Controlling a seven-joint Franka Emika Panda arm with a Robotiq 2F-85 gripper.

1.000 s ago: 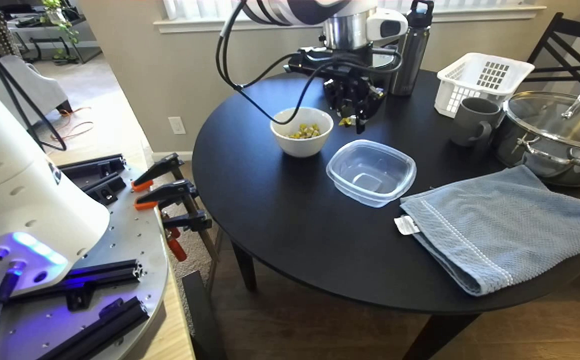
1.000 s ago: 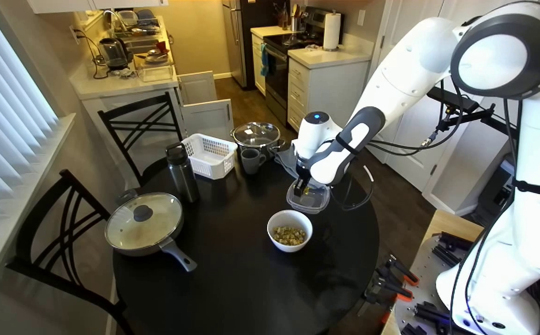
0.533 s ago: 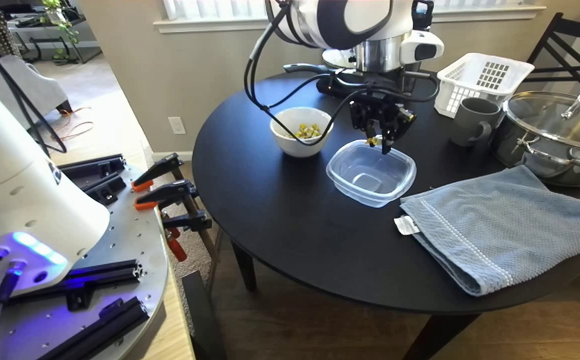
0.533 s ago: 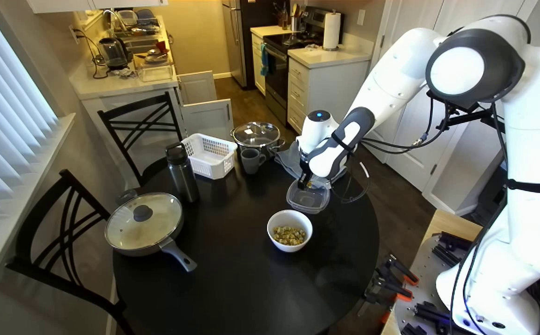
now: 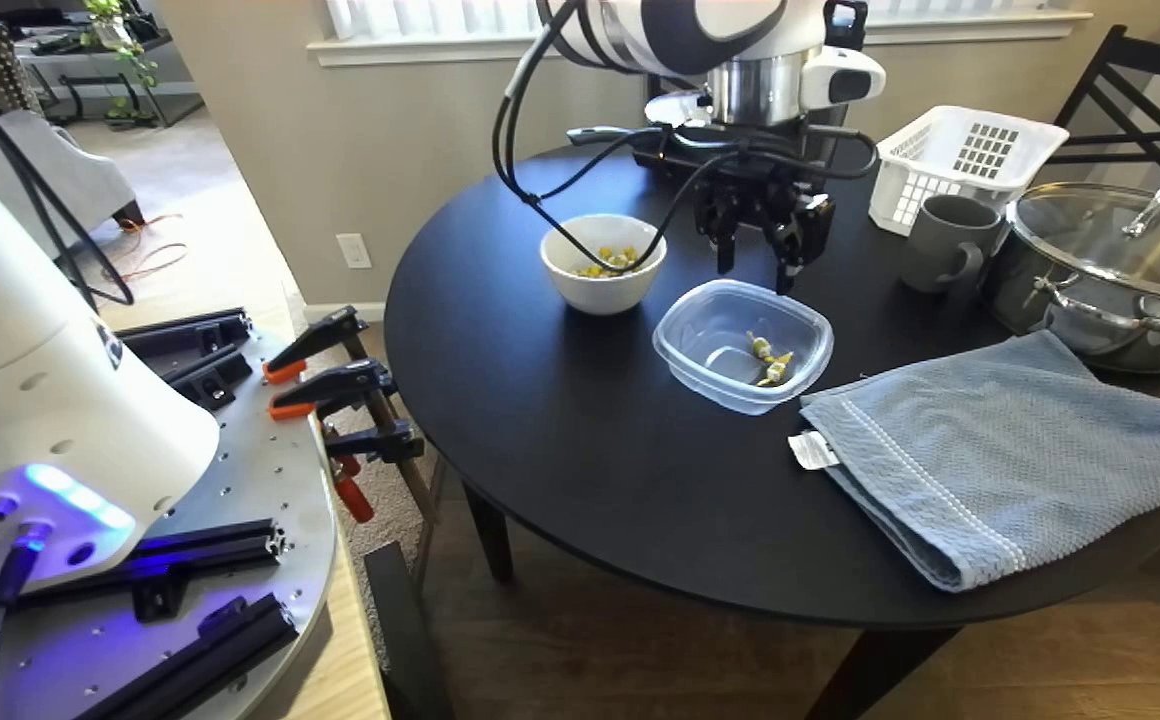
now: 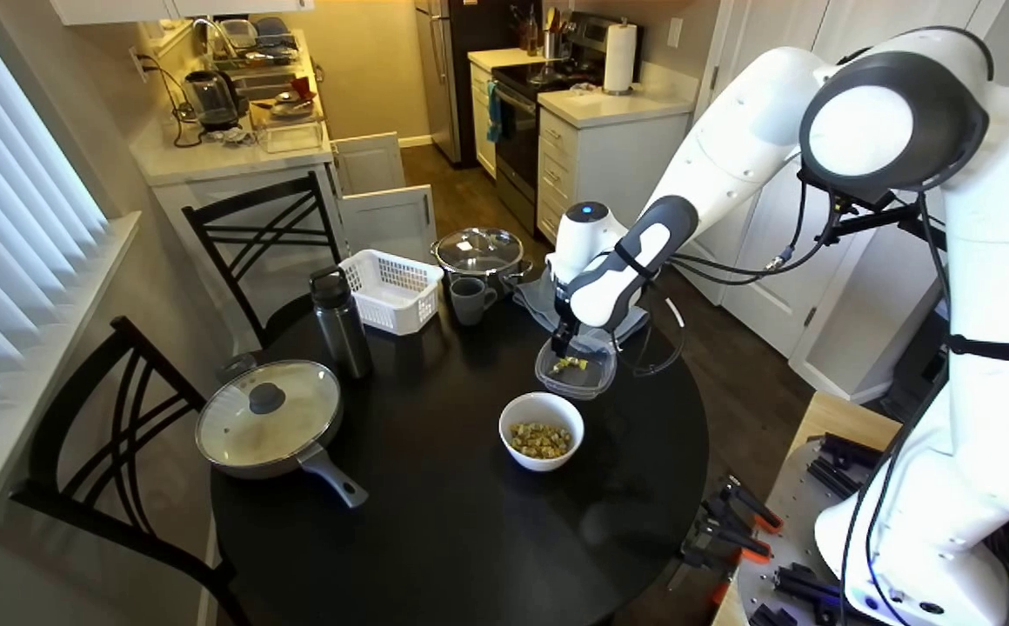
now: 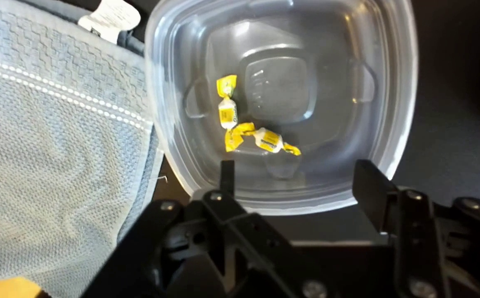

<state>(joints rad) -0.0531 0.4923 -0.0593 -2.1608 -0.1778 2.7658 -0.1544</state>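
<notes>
Two candies in yellow and white wrappers, an upright one [image 7: 227,112] and a slanted one [image 7: 269,140], lie touching on the floor of a clear plastic container [image 7: 279,91]. In the wrist view my gripper [image 7: 296,174] stands open across the container's near side, its fingers well apart with nothing between them. An exterior view shows the gripper [image 5: 755,275] hanging above the container's back rim [image 5: 665,345], apart from the candies. Beside the container is a white bowl [image 5: 600,296] with several more yellow-wrapped candies [image 6: 539,441] inside.
A folded blue-grey towel [image 5: 1020,450] lies close beside the container. Farther along the round black table [image 6: 435,539] stand a grey mug [image 5: 950,240], a lidded pot [image 5: 1090,310], a white basket [image 6: 391,313], a steel bottle [image 6: 344,335] and a lidded pan [image 6: 274,422].
My gripper has moved from behind the container to above it, with something yellow between its fingers. It has since opened, and two candies now lie in the container, which was bare before.
</notes>
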